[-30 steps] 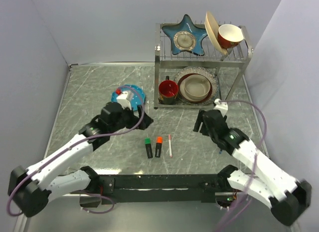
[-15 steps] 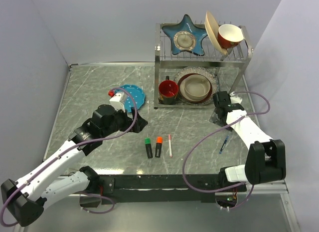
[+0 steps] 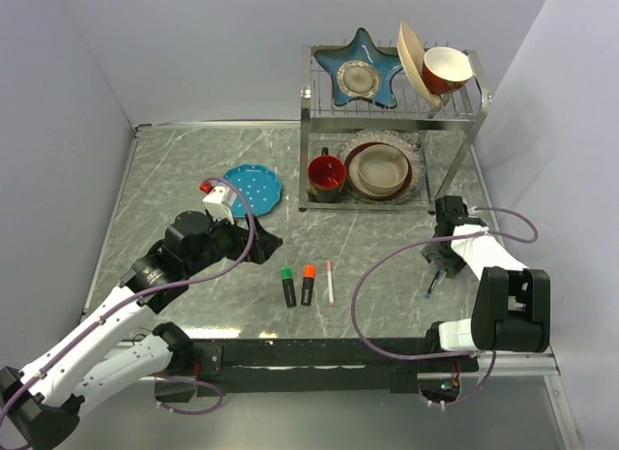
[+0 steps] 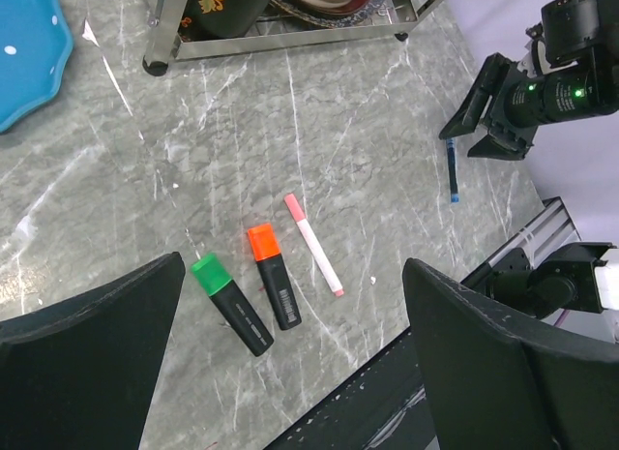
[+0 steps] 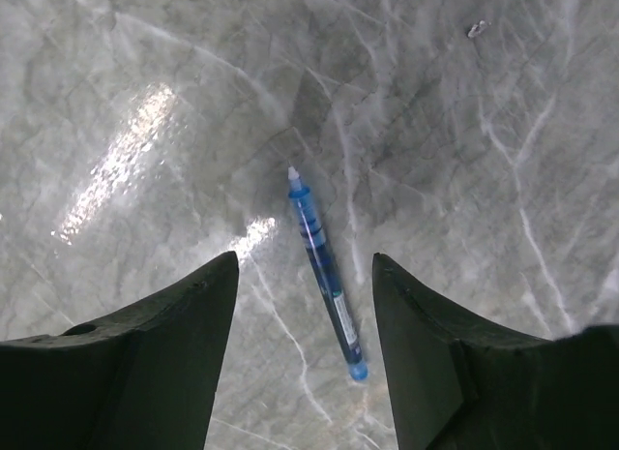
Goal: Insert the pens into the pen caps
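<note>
Two black markers lie side by side, one with a green cap (image 4: 210, 274) and one with an orange cap (image 4: 261, 243). Beside them lies a thin white pen (image 4: 312, 244) with a pink cap. In the top view the markers (image 3: 298, 287) sit near the front edge. My left gripper (image 4: 295, 266) hangs open above them, holding nothing. A thin blue pen (image 5: 324, 266) lies on the table to the right (image 3: 431, 284). My right gripper (image 5: 305, 261) is low over it and open, with a finger on each side and neither touching it.
A blue plate (image 3: 253, 187) lies behind my left arm. At the back stands a metal dish rack (image 3: 387, 111) holding a star plate, bowls and a red mug (image 3: 326, 172). A black rail (image 3: 319, 351) runs along the front edge, and the right wall is close to my right arm.
My left arm drew back to the near left, uncovering the blue plate. My right arm swung right and came down over the blue pen, its jaws narrowing.
</note>
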Available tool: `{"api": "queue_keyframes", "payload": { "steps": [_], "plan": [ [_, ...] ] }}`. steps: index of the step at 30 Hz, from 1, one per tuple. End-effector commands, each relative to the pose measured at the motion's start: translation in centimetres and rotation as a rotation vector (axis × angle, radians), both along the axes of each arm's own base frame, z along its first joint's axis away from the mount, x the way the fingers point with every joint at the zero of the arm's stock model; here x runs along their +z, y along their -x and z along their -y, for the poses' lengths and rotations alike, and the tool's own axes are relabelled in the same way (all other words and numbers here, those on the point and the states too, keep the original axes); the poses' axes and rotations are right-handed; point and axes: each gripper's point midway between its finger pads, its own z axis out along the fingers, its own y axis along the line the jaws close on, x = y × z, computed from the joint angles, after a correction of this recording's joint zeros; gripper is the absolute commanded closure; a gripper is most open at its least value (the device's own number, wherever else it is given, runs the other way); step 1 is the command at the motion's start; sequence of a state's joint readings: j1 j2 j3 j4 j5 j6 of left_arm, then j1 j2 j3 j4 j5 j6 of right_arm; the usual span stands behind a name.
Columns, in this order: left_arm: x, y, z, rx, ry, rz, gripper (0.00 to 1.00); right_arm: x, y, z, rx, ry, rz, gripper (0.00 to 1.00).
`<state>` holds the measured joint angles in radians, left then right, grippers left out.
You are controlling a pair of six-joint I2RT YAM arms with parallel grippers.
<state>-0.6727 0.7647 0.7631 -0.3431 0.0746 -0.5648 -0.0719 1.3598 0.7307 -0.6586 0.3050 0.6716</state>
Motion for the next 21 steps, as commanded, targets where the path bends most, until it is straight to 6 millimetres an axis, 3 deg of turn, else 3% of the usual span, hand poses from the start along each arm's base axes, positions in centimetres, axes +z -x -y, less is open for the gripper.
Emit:
{"api": "queue_keyframes", "payload": {
  "steps": [1,10,17,21],
  "plan": [
    [0.9,-0.1,0.0,-0.007,0.014,0.035,0.01,-0.6,-1.5,0.0,-0.030,-0.037,0.074,0.36],
    [2.1,0.7,-0.2,-0.042,0.037,0.120,0.01,-2.6,-1.7,-0.9,0.004,-0.104,0.062,0.43],
    [2.4,0.6,-0.5,-0.035,0.033,0.137,0.01,-3.1,-2.2,-2.3,0.070,-0.168,0.082,0.69],
    [2.6,0.7,-0.6,-0.035,0.031,0.141,0.01,-3.0,-2.8,-3.4,0.126,-0.164,0.088,0.78]
  ]
}}
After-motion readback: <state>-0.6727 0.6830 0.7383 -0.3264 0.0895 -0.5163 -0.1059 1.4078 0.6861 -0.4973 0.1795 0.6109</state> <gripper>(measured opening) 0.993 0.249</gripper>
